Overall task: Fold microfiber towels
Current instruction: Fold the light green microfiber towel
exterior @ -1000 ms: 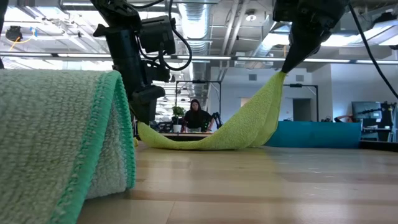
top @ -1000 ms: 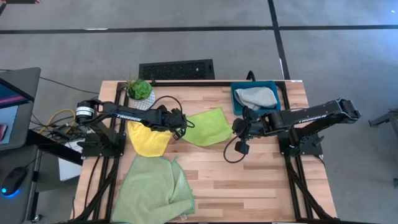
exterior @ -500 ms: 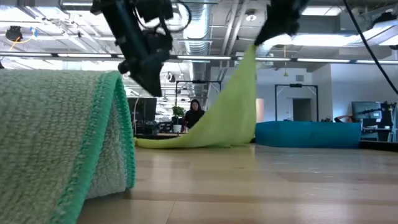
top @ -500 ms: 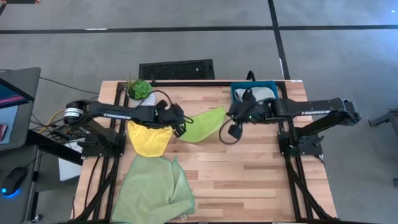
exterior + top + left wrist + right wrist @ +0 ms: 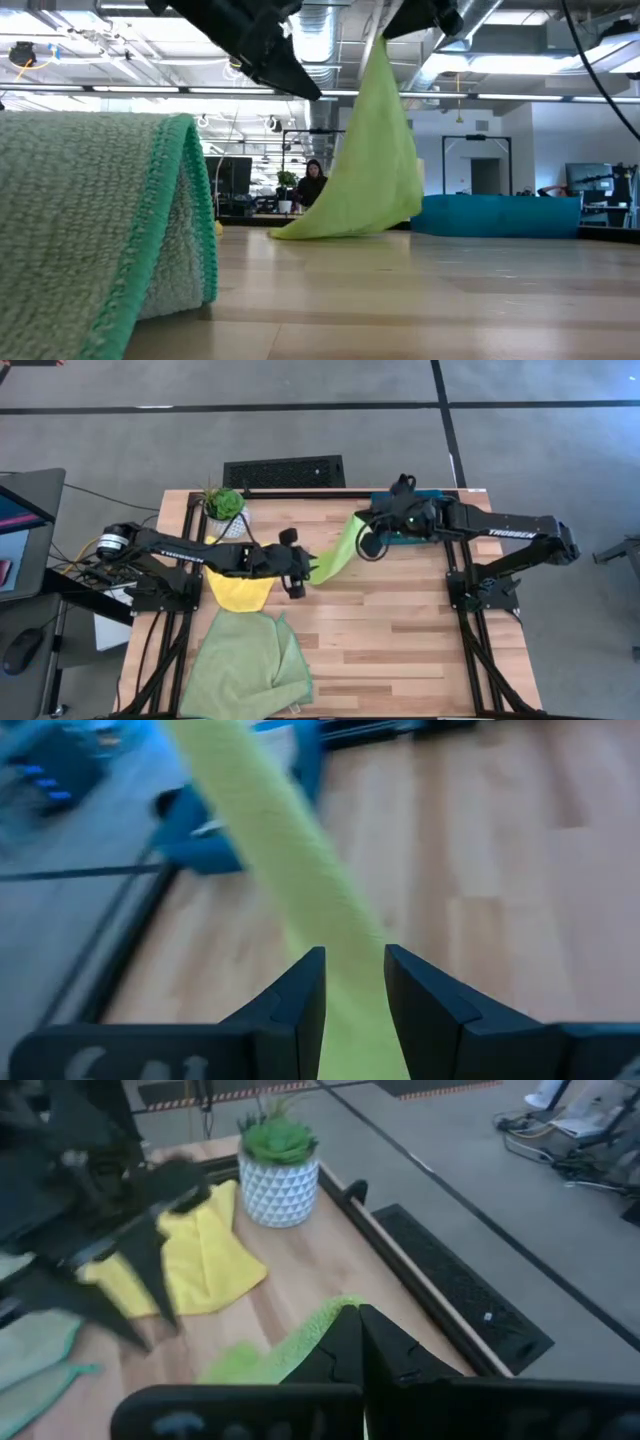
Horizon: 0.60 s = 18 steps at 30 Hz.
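Nearest the low camera my larger pale green towel lies rumpled and doubled at the table's front edge, not neatly folded, and the yellow towel sits loose beside the potted plant, so I judge the task barely begun. Mid-table, my left gripper is partly open by the bright lime green towel. My right gripper pinches its far corner high near the teal tray, leaving it hanging loosely, its lower end on the table.
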Each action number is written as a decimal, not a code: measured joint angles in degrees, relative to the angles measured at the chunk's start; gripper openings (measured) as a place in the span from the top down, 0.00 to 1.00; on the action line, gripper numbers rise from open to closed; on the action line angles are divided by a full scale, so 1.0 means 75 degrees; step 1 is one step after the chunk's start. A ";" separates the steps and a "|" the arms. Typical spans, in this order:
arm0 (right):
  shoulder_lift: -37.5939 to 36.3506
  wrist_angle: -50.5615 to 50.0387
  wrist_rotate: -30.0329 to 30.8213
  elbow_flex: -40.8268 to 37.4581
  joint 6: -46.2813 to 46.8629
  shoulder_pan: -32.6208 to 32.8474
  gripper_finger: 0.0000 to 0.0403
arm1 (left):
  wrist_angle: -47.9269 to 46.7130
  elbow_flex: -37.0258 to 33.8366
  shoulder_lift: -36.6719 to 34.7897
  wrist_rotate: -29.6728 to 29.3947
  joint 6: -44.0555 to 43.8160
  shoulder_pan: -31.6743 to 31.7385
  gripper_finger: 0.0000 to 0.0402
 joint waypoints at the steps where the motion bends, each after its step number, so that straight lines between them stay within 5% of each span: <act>1: 0.0000 0.0019 -0.0002 0.0033 0.0002 -0.0045 0.98 | 0.0106 0.0000 0.0083 0.0264 0.0006 -0.0018 0.76; 10: 0.0000 0.0729 -0.0054 0.0144 -0.0004 -0.0321 0.98 | 0.1895 0.0008 0.1519 0.0189 0.1105 -0.0452 0.76; 18: -0.0003 0.0812 -0.0114 0.0740 -0.0065 -0.0318 0.98 | 0.2829 0.0020 0.2256 -0.0758 0.0265 -0.0486 0.76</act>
